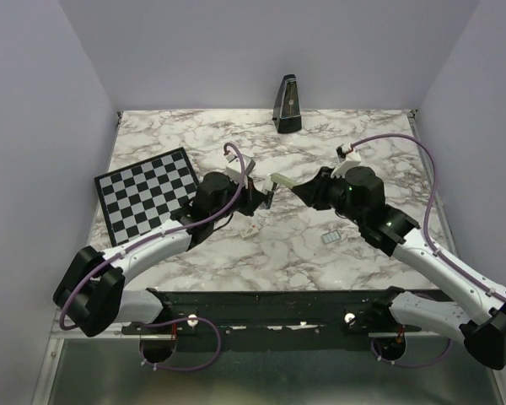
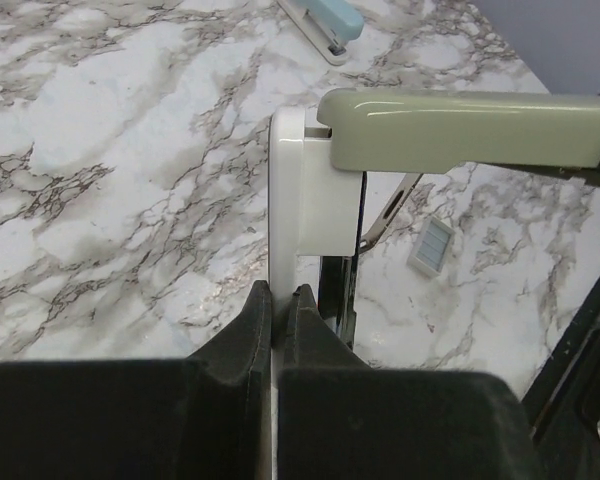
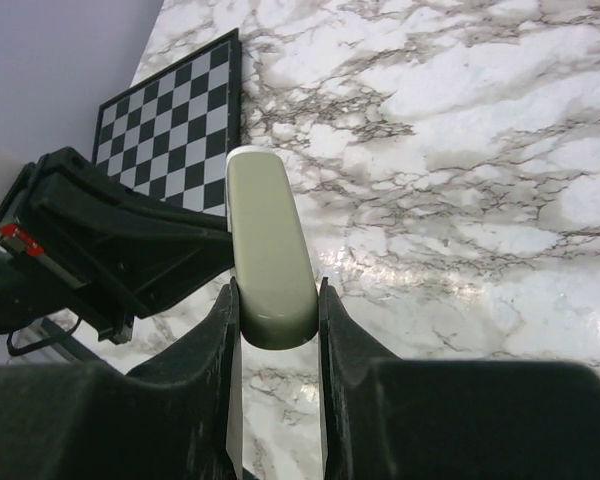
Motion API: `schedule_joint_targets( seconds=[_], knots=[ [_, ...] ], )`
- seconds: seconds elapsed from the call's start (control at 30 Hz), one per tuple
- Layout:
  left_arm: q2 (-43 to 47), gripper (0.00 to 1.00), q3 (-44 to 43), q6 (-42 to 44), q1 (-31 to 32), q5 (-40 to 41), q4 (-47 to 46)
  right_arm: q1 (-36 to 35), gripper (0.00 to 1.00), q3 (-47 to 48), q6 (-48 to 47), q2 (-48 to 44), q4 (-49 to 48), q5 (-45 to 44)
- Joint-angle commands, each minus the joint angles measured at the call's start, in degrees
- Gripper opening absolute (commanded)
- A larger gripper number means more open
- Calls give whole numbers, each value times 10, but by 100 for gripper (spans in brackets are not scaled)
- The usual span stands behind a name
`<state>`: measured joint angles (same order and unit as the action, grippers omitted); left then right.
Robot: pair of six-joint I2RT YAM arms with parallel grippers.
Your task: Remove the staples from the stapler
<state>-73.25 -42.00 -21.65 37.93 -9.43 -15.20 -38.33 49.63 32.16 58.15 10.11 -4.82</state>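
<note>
The stapler [image 1: 274, 187] hangs above the table's middle between both arms, hinged open. My left gripper [image 1: 255, 196] is shut on its white base [image 2: 300, 190], which stands upright between the fingers of that gripper [image 2: 280, 295]. The sage-green top bar [image 2: 460, 130] swings off to the right from the base. My right gripper [image 3: 277, 300] is shut on the far end of that green bar [image 3: 265, 230], one finger on each side. A dark metal rail [image 2: 338, 285] shows beside the base. A small grey ribbed block [image 2: 431, 245], seemingly a strip of staples [image 1: 331, 240], lies on the marble.
A checkerboard [image 1: 148, 192] lies at the left, also in the right wrist view [image 3: 170, 120]. A black metronome [image 1: 287, 105] stands at the back centre. A pale blue stapler-like object [image 2: 325, 22] lies beyond the held stapler. A small white piece [image 1: 250, 228] rests under the left arm.
</note>
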Motion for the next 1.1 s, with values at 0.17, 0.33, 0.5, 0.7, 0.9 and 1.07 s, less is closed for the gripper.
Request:
schedule_joint_targets(
  seconds=[0.17,0.33,0.5,0.7,0.9,1.07],
  knots=[
    [-54,0,6,82,6,119,-39,83,1,-27,-95,29,-30,-25],
    [-76,0,17,114,29,148,-68,101,1,-33,-104,57,-65,9],
    [-98,0,22,186,55,185,-84,134,1,-32,-114,81,-87,46],
    [-121,0,27,256,85,247,-97,182,1,-30,-145,106,-95,140],
    [-131,0,20,348,116,296,-102,229,1,-15,-178,123,-89,241],
    [-138,0,11,392,133,324,-105,239,1,4,-193,162,-82,257]
  ],
)
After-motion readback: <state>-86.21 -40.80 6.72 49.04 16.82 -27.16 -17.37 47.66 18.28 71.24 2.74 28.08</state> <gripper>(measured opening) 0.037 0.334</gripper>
